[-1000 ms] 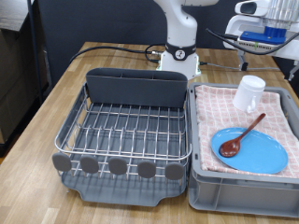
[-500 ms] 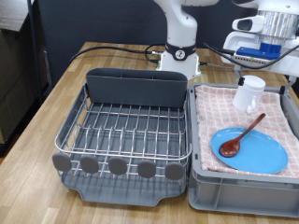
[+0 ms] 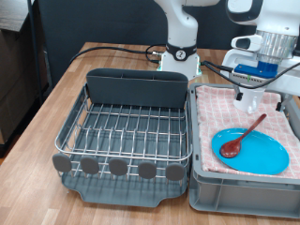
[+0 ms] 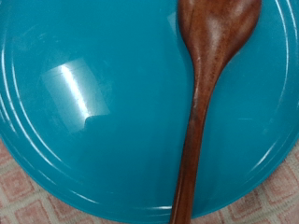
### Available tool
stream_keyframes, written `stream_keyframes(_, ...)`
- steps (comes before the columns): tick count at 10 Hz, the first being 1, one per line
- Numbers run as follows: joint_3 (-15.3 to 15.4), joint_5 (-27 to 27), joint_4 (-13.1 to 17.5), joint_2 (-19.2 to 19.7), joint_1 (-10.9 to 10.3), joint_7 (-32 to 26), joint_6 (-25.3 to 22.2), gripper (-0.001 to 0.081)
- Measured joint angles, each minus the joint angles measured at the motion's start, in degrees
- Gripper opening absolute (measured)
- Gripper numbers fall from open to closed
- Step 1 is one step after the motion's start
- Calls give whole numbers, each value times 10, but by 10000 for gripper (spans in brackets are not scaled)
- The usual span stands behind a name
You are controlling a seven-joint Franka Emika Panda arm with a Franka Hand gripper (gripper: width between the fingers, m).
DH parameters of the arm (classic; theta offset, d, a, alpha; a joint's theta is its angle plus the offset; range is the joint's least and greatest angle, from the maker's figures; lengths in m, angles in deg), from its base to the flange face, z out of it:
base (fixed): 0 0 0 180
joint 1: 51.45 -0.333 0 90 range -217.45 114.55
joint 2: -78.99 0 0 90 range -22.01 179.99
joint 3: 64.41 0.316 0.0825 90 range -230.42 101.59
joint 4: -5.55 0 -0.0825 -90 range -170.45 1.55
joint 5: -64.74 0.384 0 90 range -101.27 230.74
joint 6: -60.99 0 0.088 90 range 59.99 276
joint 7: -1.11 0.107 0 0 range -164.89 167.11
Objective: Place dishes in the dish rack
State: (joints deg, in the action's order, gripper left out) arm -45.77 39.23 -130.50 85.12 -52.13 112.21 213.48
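Over the grey bin [image 3: 246,192] at the worktop's [image 3: 56,98] right edge in the exterior view, the end effector [image 3: 255,97] is seen hanging above the pink checkered cloth [image 3: 217,111] that lines the bin. Its fingers are spread wide, fully open; nothing is shown between the fingers in either view. The white mug is partly hidden by the hand in the exterior view and can be seen just beneath it, on the cloth in the bin's far part.

The blue plate [image 3: 264,152] is seen lying flat on the cloth in the bin's near right part, just below the end effector. The wooden spoon [image 3: 246,137] rests across the plate, its bowl on the plate's left side and its handle rising toward the bin's far right corner, past the plate's rim. In the wrist view the blue plate [image 4: 103,103] fills nearly the whole picture, with the spoon [image 4: 201,103] lying on it, the bowl toward one edge and the handle running across the glaze; a bright reflection is seen on the plate, and strips of pink cloth [image 4: 280,201] show at the corners.

The dish rack [image 3: 127,131] stands on the worktop beside the bin, toward the left edge, with no dishes seen on its wire grid.
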Motion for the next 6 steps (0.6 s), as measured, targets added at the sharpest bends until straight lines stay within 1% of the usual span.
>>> stream_keyframes(3, -13, -44, 0, 35, -4, 46, 37, 803)
stream_keyframes(6, -24, -85, 0, 63, -7, 71, 70, 803)
